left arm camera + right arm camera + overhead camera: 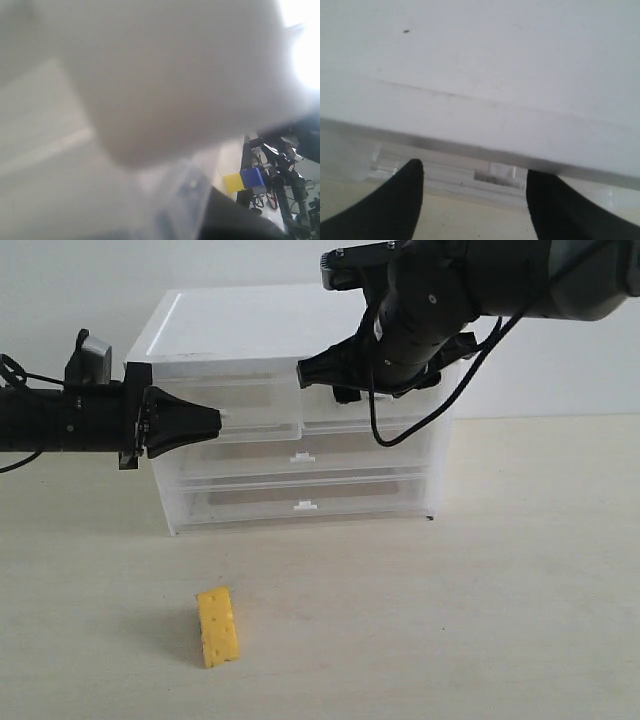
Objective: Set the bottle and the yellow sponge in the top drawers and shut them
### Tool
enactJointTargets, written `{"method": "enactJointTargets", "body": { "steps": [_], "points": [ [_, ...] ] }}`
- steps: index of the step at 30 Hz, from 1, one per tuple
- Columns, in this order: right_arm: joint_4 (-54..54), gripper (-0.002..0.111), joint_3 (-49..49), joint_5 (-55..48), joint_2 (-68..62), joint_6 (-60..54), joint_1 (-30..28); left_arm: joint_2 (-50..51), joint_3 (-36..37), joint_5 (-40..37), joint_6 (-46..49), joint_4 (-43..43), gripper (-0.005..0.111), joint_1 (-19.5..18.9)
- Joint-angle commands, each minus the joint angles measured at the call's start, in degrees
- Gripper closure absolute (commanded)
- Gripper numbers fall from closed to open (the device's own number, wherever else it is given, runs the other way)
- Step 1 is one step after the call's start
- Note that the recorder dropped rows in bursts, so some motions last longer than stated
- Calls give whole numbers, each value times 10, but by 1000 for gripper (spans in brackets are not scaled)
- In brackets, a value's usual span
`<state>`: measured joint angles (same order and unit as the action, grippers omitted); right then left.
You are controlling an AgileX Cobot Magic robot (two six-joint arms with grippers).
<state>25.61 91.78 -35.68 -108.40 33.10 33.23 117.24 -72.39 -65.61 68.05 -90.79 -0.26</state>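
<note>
Yellow sponge (pixel 217 626) sits on the table (pixel 500 590), six o'clock from the cabinet (pixel 260 320). It's probably light and squashy, so pinch its long sides. No bottle in sight. Right gripper (pixel 472 170) is spread wide at the top drawers (pixel 240 400). Left gripper (pixel 212 420), shut and empty.

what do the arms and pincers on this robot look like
Both arms are black. The left arm is a slim tube with a grey camera box on top, ending in a tapered black left pincer. The right arm has bulky rounded joints, a black cable, and a right pincer with black wedge fingers.
</note>
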Motion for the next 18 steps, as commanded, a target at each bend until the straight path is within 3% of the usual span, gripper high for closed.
{"method": "enactJointTargets", "body": {
  "steps": [1, 18],
  "points": [
    [73, 53, 9, 90, 13, 24, -7, -9, 14, -44, 12, 12, 103, 8],
    [179, 53, 9, 149, -20, 197, -7, -14, 78, -44, 50, -5, 103, 8]
  ]
}}
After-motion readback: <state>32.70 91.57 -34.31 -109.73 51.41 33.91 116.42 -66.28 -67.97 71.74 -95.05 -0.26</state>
